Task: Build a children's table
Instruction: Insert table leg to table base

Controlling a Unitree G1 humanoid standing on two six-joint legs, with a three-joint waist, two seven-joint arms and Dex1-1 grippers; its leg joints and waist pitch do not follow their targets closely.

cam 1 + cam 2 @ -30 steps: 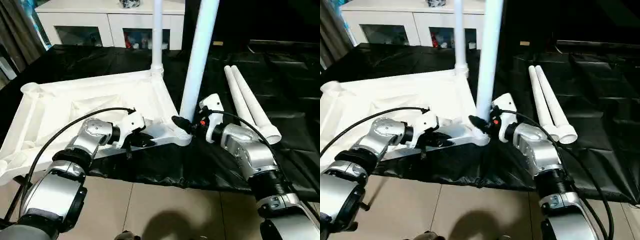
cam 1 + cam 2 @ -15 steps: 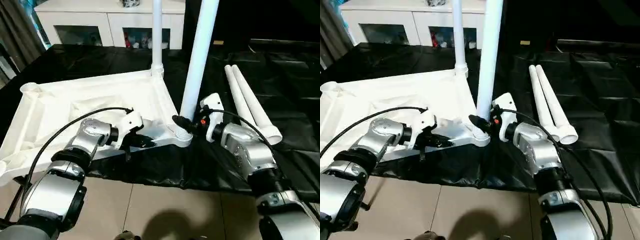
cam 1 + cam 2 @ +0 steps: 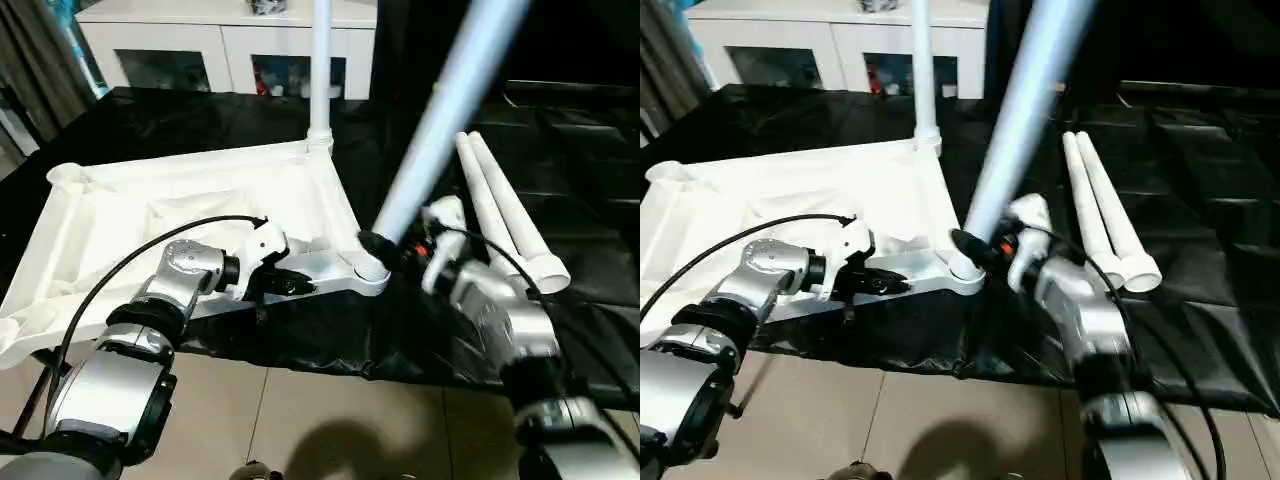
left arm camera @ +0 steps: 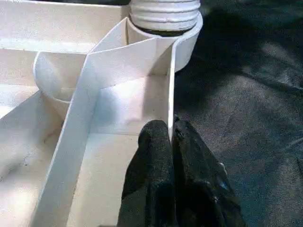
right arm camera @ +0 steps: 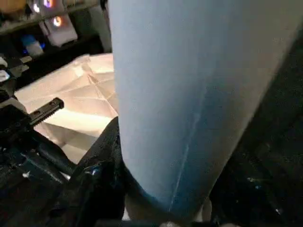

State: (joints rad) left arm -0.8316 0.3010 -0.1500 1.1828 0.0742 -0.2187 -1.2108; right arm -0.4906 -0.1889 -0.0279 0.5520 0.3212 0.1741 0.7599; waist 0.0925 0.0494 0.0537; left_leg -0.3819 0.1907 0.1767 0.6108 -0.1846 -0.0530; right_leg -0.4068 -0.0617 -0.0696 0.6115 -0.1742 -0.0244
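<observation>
Table top [image 3: 180,205], white ribbed plastic, is lying underside-up on the black sheet [image 3: 560,140]. Left gripper [image 4: 171,137] is pinching its thin rim wall beside the round corner socket [image 4: 165,19]. Right gripper [image 3: 385,250] is clasping a smooth tubular leg [image 3: 440,120], tilted, just above that socket.

Your tabletop [image 3: 170,215] lies upside down on the black-sheeted worktop [image 3: 580,170], ribbed underside up. At its 12 o'clock corner one leg [image 3: 321,70] stands upright in its socket. At the near corner, around 5 o'clock on the tabletop, a second leg [image 3: 440,130] leans steeply toward 1 o'clock, its foot at the socket [image 3: 368,270]. Your right gripper [image 3: 385,248] has its fingers around that leg's base. Your left gripper [image 3: 290,285] sits closed at the tabletop's near edge wall. Two loose legs [image 3: 505,215] lie side by side at 3 o'clock, touching each other. A white cabinet [image 3: 200,45] stands behind.
</observation>
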